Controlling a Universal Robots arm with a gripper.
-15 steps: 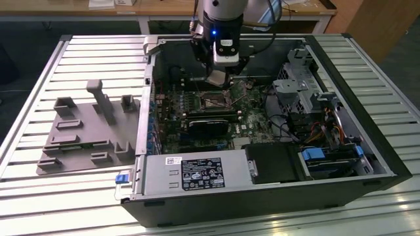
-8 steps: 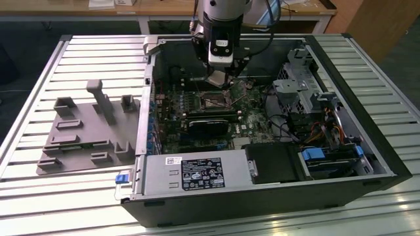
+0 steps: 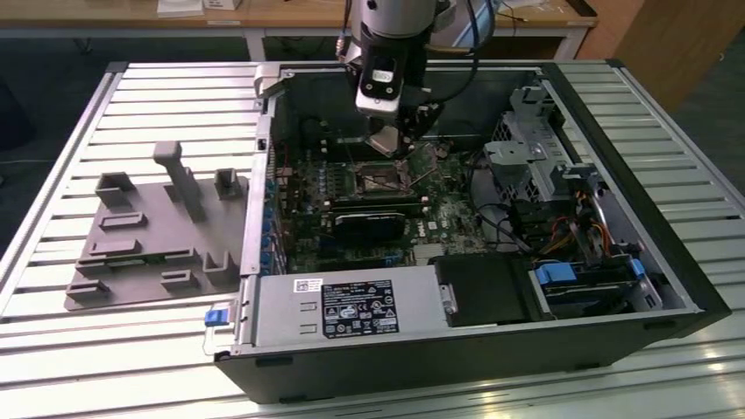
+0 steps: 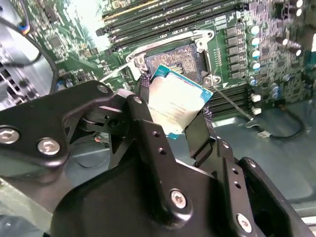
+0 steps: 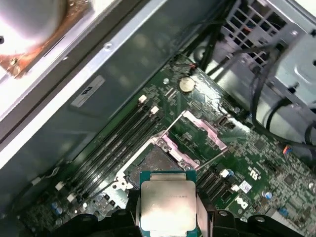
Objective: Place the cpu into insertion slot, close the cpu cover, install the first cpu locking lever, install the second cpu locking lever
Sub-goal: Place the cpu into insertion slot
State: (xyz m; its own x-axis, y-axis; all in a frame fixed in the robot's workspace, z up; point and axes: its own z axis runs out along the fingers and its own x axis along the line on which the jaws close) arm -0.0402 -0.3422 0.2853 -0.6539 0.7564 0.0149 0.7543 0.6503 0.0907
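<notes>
My gripper (image 4: 174,109) is shut on the cpu (image 4: 176,98), a small square chip with a silvery top and a teal edge, held by two opposite sides between black fingers (image 4: 148,116). In the first wrist view the cpu (image 5: 167,206) hangs just above and slightly to one side of the insertion slot (image 5: 154,164), a dark square socket in a silver frame on the green board. The cpu cover (image 5: 196,134) stands flipped open beside the slot. The second wrist view shows the uncovered slot (image 4: 174,55) beyond the chip, with a thin wire lever (image 4: 232,103) swung out. In the exterior view the gripper (image 3: 389,140) hovers over the slot (image 3: 379,180).
The open computer case (image 3: 466,349) lies on a slatted white table (image 3: 117,367). A black rectangular module (image 3: 370,225) sits just in front of the socket, memory slots (image 5: 118,143) run beside it, and a drive cage (image 3: 547,148) and cables are at the exterior view's right. A grey fixture plate (image 3: 152,236) lies outside the case.
</notes>
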